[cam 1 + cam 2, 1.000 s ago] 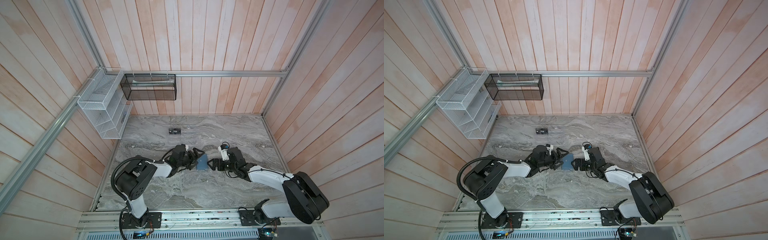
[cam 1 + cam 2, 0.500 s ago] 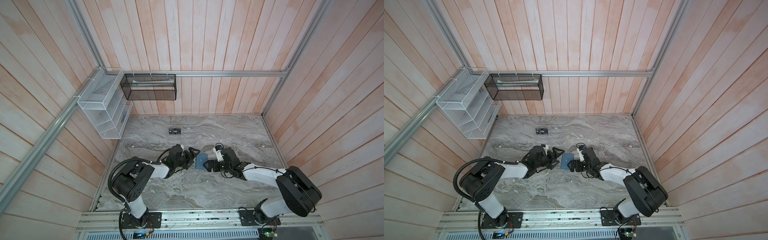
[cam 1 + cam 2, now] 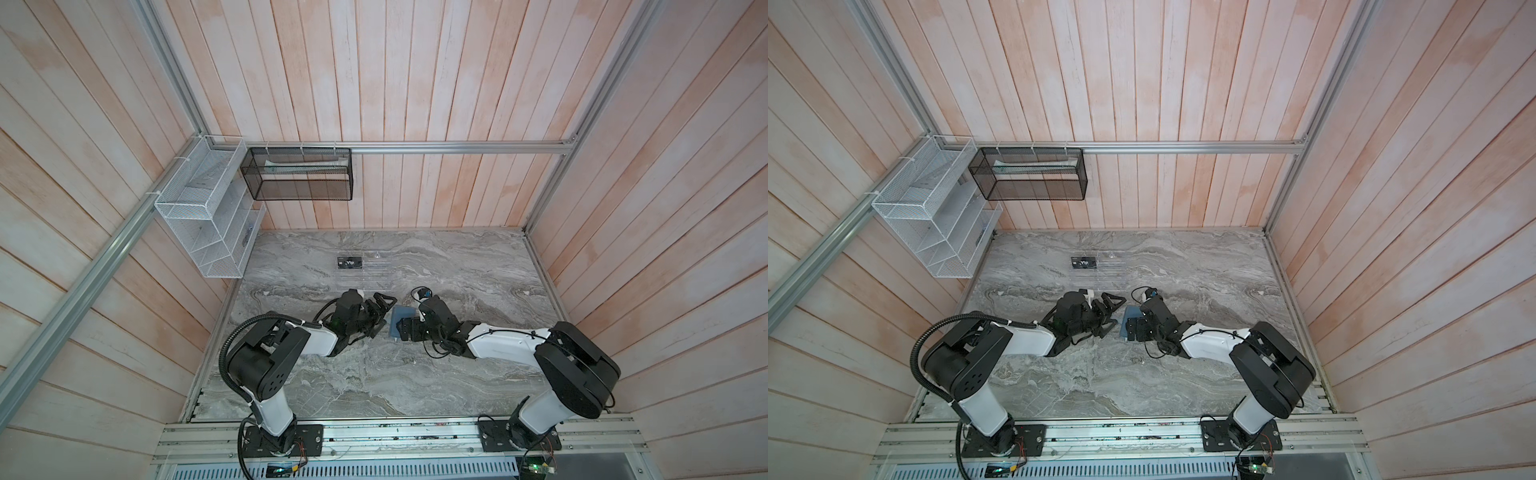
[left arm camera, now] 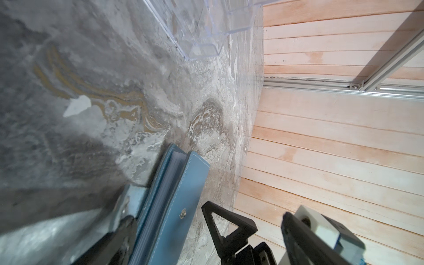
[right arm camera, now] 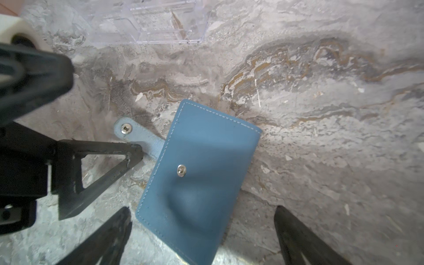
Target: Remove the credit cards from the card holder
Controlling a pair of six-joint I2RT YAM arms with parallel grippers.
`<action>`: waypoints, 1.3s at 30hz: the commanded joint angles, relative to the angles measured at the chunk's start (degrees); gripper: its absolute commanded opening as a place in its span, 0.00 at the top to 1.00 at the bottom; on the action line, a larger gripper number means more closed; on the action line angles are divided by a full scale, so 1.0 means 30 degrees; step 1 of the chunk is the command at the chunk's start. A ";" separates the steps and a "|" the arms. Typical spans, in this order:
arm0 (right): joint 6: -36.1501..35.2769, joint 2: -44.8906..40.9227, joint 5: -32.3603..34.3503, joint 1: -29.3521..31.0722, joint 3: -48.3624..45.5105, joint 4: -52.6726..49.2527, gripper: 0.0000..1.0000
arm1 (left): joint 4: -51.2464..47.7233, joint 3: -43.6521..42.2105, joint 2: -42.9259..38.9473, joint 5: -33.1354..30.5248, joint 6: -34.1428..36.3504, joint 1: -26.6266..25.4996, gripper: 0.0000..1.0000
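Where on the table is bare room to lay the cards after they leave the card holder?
Free: the front strip of the table, between its near edge and the card holder; and the back right, beside the acrylic rack. Crowded: the middle, where the left gripper and right gripper flank the holder.

Both top views are bright, evenly lit and sharp. The wooden wall planks (image 3: 415, 83) bow toward the frame edges from wide-angle distortion, and the arms cast only faint shadows on the marble table (image 3: 374, 374). The wrist views are dimmer and patchy. In the left wrist view a dark shadow crosses the table, and the left gripper (image 4: 244, 210) is blurred. In the right wrist view a soft shadow darkens the card holder (image 5: 206, 142), and the right gripper (image 5: 203, 208) is out of focus.
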 commanded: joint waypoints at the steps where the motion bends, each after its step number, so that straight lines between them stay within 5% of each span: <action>1: 0.1550 0.0397 0.2414 0.0403 0.0683 -0.0386 0.02 | 0.0956 -0.0149 0.0630 -0.0318 -0.0574 0.0195 0.00; 16: 0.4049 0.2527 0.6073 0.2422 0.2669 -0.1427 0.02 | 0.3063 -0.0656 0.2172 0.0082 -0.2697 0.0477 0.00; 39: 0.5896 0.3971 0.8836 0.3075 0.3720 -0.4797 0.02 | 0.3388 -0.1224 0.2894 0.0479 -0.2804 0.1397 0.00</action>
